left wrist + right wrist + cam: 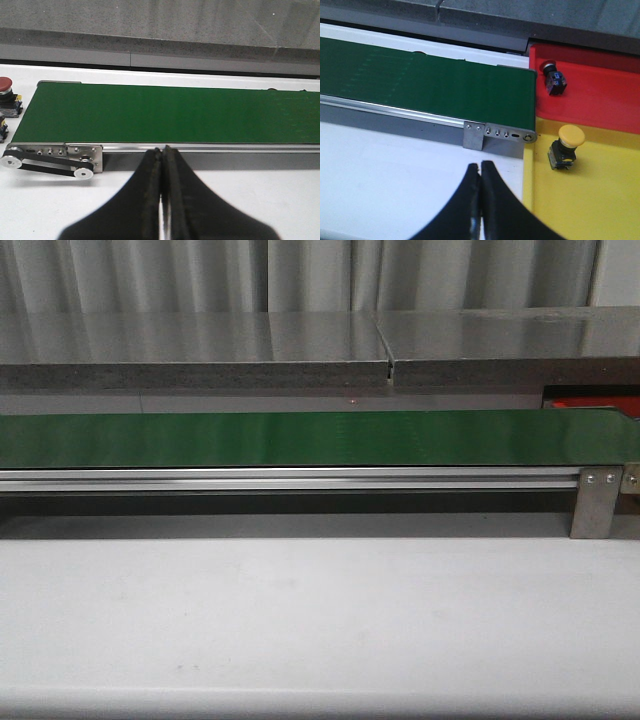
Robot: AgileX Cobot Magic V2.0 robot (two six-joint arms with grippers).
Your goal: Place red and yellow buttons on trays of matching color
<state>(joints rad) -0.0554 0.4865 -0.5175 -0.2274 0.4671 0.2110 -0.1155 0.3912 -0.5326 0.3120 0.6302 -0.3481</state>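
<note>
Two buttons sit on matching trays: a yellow button (566,144) on the yellow tray (590,200), a red button (554,76) on the red tray (600,95). Another red button (6,90) waits beside the green belt (165,114). Left tool (162,200) and right tool (481,205) are both closed, empty, above the white bench (320,620).

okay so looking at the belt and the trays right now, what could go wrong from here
1. Both the left pincer and the right pincer are shut, so neither could catch a button without opening first.
2. The red tray and yellow tray touch along one edge beside the green belt; a sloppy drop may land in the wrong colour.
3. A red button waits off the belt's far end, seen only by the left wrist camera.
</note>
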